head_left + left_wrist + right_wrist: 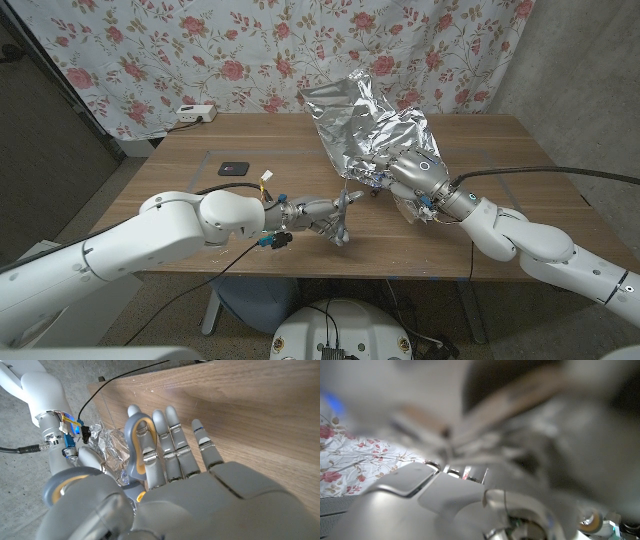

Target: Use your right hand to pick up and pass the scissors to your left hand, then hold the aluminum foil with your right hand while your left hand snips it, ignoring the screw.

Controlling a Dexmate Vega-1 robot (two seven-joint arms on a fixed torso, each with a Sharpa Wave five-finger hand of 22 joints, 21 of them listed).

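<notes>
Scissors (343, 212) in left fingers (335, 222); right fingers (385, 172) grip foil (365, 125), phone (233, 168) behind.

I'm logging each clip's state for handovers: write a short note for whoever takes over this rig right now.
Left hand: holds the scissors, grey-and-yellow handle loops around its fingers, tips pointing toward the foil.
Right hand: grips the crumpled aluminum foil, holding the sheet upright over the wooden table.
Done: the scissors are already in the left hand, and the foil is held up by the right.
Left: bring the blades onto the foil's lower edge and snip. Whether a cut has been made cannot be told; the right wrist view is blurred.
Small black object lies on the table, apart from the work.
</notes>
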